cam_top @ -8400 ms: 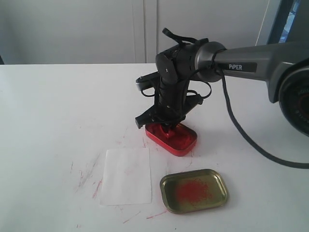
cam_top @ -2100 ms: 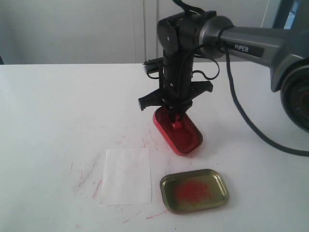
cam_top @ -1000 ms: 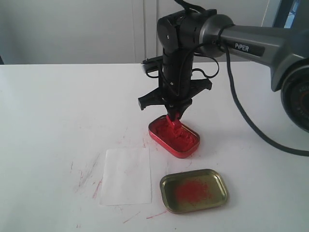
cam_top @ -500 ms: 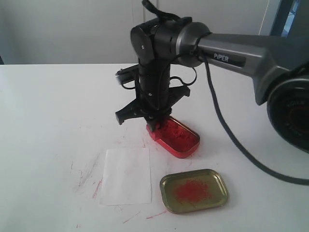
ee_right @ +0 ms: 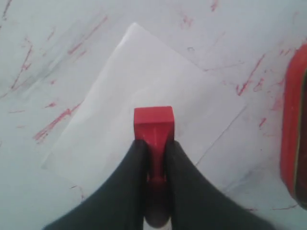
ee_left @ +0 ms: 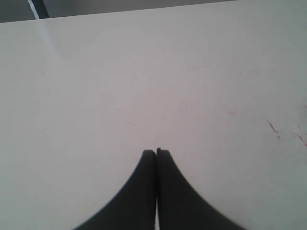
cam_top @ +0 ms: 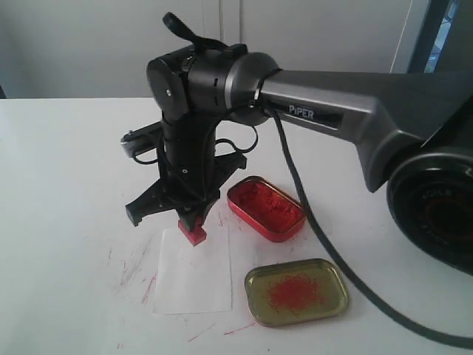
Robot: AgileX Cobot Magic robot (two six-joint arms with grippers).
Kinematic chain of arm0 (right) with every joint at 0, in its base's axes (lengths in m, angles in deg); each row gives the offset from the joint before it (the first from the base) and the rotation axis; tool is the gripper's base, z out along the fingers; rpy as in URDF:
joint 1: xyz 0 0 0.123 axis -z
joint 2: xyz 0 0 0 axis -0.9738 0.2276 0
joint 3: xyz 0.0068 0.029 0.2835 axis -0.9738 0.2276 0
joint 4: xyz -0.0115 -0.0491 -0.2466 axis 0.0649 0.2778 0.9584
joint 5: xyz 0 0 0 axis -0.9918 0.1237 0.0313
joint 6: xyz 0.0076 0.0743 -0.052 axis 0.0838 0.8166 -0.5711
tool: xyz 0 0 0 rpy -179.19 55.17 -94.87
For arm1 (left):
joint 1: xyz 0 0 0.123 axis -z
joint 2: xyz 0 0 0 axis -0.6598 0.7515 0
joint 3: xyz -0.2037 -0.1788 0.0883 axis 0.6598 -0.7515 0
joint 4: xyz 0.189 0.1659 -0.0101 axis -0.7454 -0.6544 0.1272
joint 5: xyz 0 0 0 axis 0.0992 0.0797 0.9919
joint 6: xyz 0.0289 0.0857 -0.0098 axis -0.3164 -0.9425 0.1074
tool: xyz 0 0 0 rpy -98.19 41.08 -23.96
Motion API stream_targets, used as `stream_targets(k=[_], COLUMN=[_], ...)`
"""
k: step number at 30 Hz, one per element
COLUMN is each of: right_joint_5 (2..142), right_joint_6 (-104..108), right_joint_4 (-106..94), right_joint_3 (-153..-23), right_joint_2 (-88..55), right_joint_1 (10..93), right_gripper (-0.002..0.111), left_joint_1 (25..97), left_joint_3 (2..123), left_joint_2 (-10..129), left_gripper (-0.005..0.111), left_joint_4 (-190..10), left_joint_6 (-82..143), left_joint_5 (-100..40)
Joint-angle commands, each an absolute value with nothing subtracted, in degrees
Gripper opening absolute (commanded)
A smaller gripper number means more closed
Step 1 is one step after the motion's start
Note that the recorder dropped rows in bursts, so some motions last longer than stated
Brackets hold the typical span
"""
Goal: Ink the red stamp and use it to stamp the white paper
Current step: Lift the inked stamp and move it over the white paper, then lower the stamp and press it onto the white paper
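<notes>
My right gripper (cam_top: 194,224) is shut on the narrow handle of the red stamp (cam_top: 194,233), base pointing down. It hangs over the upper part of the white paper (cam_top: 194,277), which lies flat on the table. Whether the base touches the sheet I cannot tell. The right wrist view has the stamp (ee_right: 153,125) between the black fingers of the gripper (ee_right: 154,144), with the paper (ee_right: 139,96) under it. In the left wrist view my left gripper (ee_left: 156,152) is shut with nothing in it, over bare white table.
A red round-cornered tin of red ink paste (cam_top: 266,208) stands open just right of the stamp. Its gold lid (cam_top: 297,291), smeared red inside, lies right of the paper. Red smears mark the table (cam_top: 66,170) around the sheet. The right arm's cable (cam_top: 318,244) trails past the tin.
The right arm has carried the stamp out of the ink tin and leftward, over the paper's upper edge. The tin, lid and paper have stayed put.
</notes>
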State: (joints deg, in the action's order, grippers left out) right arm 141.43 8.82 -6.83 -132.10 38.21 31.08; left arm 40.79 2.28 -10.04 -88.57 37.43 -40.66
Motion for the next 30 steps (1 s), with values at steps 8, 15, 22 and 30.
stream_targets(k=[8, 15, 22, 30], right_joint_5=[141.60, 141.60, 141.60, 141.60], right_joint_6=[7.90, 7.66, 7.67, 7.67], right_joint_4=[-7.14, -7.14, -7.14, -6.31], right_joint_3=[-127.32, -125.94, -125.94, -125.94], right_joint_2=[37.44, 37.44, 37.97, 39.30], right_joint_1=[27.68, 27.68, 27.68, 27.68], right_gripper=[0.000, 0.000, 0.000, 0.000], left_joint_1=[41.11, 41.11, 41.11, 41.11], left_joint_3=[2.04, 2.04, 2.04, 2.04], left_joint_2=[-10.26, -10.26, -10.26, -10.26], left_gripper=[0.000, 0.000, 0.000, 0.000], left_joint_4=[-88.15, -88.15, -88.15, -88.15], left_joint_6=[37.43, 37.43, 37.43, 37.43], left_joint_5=[-40.51, -40.51, -40.51, -40.51])
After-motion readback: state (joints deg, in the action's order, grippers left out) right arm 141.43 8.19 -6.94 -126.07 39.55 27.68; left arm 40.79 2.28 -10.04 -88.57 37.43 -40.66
